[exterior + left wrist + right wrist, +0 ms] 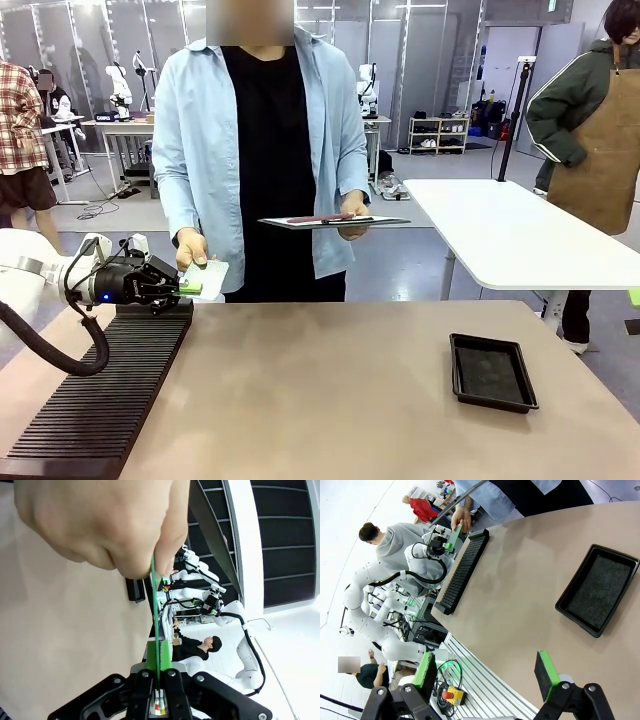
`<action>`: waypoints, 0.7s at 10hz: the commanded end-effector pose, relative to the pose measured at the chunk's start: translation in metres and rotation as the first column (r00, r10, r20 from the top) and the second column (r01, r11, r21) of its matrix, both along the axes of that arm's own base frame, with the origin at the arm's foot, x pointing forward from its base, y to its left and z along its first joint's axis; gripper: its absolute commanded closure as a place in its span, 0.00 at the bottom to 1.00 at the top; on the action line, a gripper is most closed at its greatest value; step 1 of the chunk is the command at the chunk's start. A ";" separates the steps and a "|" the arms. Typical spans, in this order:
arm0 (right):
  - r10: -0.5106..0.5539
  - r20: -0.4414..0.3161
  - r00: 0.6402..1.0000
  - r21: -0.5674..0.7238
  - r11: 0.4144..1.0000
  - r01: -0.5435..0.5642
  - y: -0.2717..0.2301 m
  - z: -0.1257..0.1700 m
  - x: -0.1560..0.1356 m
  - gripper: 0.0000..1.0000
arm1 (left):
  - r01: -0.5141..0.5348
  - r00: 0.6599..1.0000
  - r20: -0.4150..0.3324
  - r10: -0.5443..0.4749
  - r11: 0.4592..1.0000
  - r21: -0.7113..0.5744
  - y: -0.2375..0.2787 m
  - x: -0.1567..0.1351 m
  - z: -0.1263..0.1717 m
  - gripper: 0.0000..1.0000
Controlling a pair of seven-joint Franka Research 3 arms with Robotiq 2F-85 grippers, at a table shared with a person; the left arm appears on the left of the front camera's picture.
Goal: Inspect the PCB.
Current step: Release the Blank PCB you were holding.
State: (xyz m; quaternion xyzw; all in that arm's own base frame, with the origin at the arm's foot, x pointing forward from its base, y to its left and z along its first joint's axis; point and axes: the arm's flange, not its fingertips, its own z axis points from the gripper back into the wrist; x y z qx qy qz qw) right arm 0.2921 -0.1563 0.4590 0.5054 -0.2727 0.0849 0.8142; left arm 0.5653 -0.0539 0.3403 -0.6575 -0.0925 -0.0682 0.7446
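The PCB [210, 274] is a thin green board held over the table's far left edge. My left gripper [188, 288] is shut on its near end. The person's hand [192, 248] grips its far end. In the left wrist view the PCB [157, 625] shows edge-on as a green strip, running up from my shut left gripper [160, 700] into the person's fingers [105, 525]. My right gripper [485, 672] is open with nothing between its green pads [425, 670], above the table's near edge.
A long black slotted rack [105, 385] lies along the table's left side. A shallow black tray [492, 372] sits at the right. The person holds a clipboard [335, 220] in the other hand. A white table [520, 235] stands behind.
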 end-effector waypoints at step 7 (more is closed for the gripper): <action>0.004 0.023 1.000 0.006 1.000 -0.004 -0.001 0.001 0.001 0.00 | 0.018 1.000 -0.005 -0.018 1.000 -0.005 -0.002 -0.001 0.002 0.33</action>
